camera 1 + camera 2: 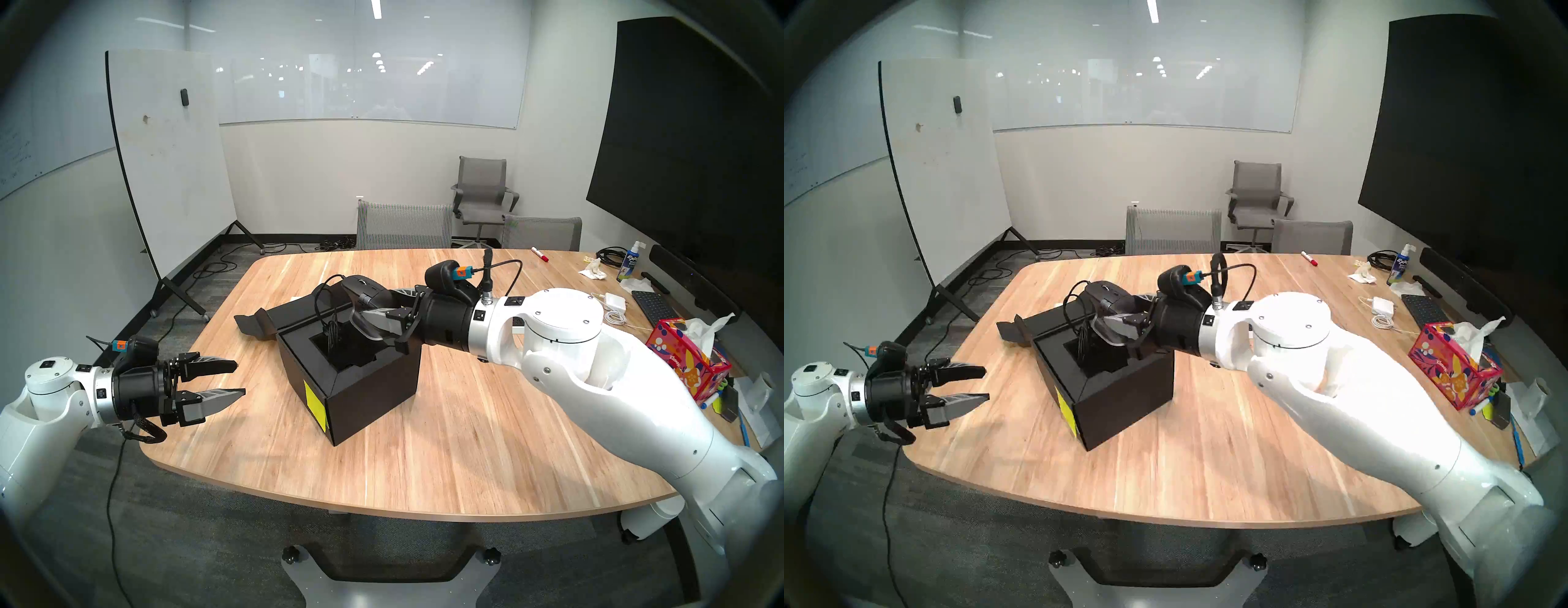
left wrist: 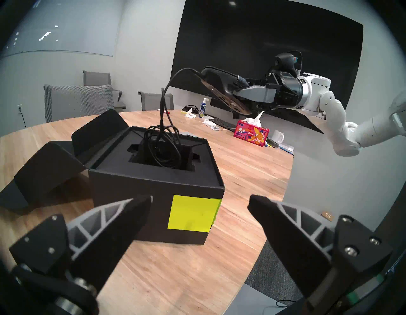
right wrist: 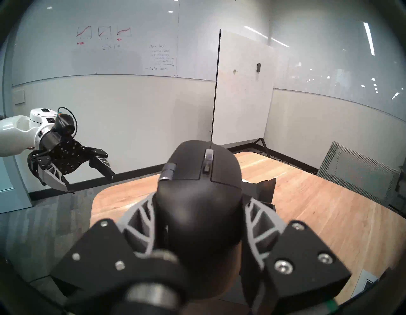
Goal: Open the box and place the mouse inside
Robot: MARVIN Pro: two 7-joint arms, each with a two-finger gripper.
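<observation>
Mouse (image 3: 198,193) black, sculpted, w/ scroll wheel, gripped by right fingers (image 3: 254,220), left fingers (image 2: 123,217) open.

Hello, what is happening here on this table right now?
The right gripper holds a black wired mouse in the air above the open black box. The lid flap is folded back onto the table. The mouse's cable already hangs down into the box's recess, but the mouse itself is not in yet. The left gripper waits open and empty beside the box.
</observation>
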